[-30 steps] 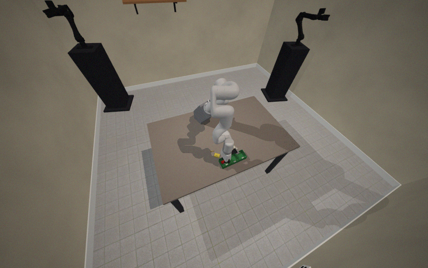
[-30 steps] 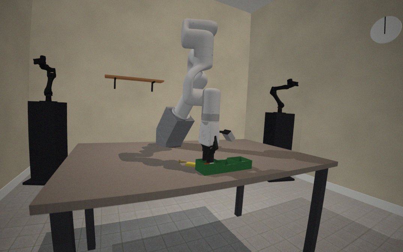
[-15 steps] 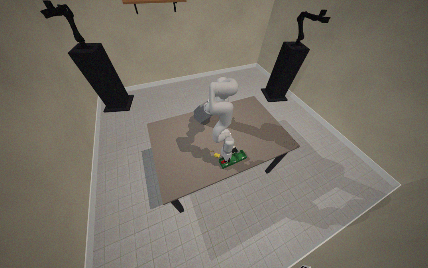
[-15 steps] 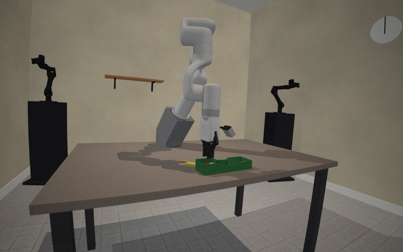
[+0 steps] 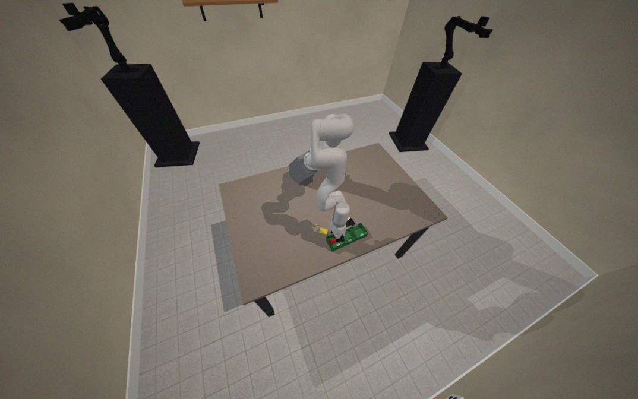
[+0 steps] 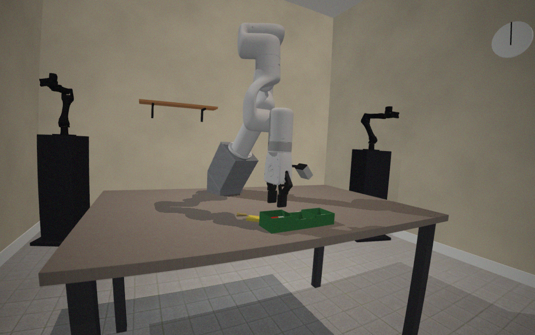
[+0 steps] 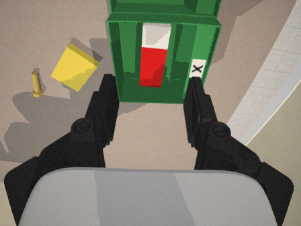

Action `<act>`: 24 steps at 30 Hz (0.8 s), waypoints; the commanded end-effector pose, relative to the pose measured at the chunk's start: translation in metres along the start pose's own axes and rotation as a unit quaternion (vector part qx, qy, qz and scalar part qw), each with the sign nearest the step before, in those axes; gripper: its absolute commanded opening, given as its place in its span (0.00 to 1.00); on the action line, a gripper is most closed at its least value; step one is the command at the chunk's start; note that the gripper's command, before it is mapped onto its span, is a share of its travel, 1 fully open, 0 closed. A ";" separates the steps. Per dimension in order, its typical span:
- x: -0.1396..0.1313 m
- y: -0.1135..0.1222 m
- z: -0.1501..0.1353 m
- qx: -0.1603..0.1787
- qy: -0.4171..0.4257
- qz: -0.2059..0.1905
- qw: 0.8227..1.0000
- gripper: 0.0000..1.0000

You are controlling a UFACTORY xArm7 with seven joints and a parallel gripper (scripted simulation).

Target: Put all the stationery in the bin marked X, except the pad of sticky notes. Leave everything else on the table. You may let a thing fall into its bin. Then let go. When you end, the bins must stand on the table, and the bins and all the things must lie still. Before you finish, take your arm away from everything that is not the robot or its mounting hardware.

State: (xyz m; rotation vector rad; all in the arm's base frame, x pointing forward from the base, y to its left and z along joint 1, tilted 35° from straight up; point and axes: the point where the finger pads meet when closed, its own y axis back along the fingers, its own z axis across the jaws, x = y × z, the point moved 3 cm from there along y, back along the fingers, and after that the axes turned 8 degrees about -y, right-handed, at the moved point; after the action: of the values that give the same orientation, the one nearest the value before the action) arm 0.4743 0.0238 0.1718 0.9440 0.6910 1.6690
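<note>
Standing on the far side of the brown rectangular table, the white jointed robot arm reaches towards the near edge, presumably to work from above without nudging the bins. The long green three-part bin tray sits upright on the table, its open compartments in a row so that things can be let down into them. Over its left end hangs the black two-fingered gripper, fingers spread and holding nothing, which suits a release. The yellow square block, probably the pad of sticky notes, lies outside, left of the tray, rightly left there as the exception. The red-and-white rectangular block, likely an eraser and so the stationery wanted, lies in the left-end compartment. Farther left than the yellow block, the small brass-coloured bolt lies on the table, where hardware should stay. On that same compartment, the white label reads X in black; the other labels are too small to read, and no brand shows. The sorting looks finished, so backing straight up, clear of the walls, seems all that remains
</note>
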 end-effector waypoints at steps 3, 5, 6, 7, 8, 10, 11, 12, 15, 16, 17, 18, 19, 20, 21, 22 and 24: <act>-0.001 0.026 0.001 -0.001 -0.001 0.000 1.000 1.00; -0.001 0.034 0.001 -0.001 -0.001 0.000 1.000 1.00; -0.001 0.038 0.001 -0.001 -0.001 0.000 1.000 1.00; -0.001 0.042 0.001 -0.001 -0.001 0.000 1.000 1.00; -0.001 0.046 0.001 -0.001 -0.001 0.000 1.000 1.00; -0.001 0.046 0.001 -0.001 -0.001 0.000 1.000 1.00; -0.001 0.050 0.001 -0.001 -0.001 0.000 1.000 1.00; -0.001 0.054 0.001 -0.001 -0.001 0.000 1.000 1.00; -0.001 0.066 0.001 -0.002 -0.001 0.000 1.000 1.00; -0.001 0.070 0.001 -0.002 -0.001 0.000 1.000 1.00; -0.001 0.074 0.001 -0.002 -0.001 0.000 1.000 1.00; -0.001 0.078 0.001 -0.002 -0.001 0.000 1.000 1.00; -0.001 0.082 0.001 -0.002 -0.001 0.000 1.000 1.00; -0.001 0.086 0.001 -0.002 -0.001 0.000 1.000 1.00; -0.001 0.090 0.001 -0.002 -0.001 0.000 1.000 1.00; -0.001 0.094 0.001 -0.002 -0.001 0.000 1.000 1.00; -0.001 0.102 0.001 -0.002 -0.001 0.000 1.000 1.00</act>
State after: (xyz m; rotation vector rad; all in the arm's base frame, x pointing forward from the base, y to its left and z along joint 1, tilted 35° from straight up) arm 0.4382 -0.0006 0.2370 0.9373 0.6824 1.6715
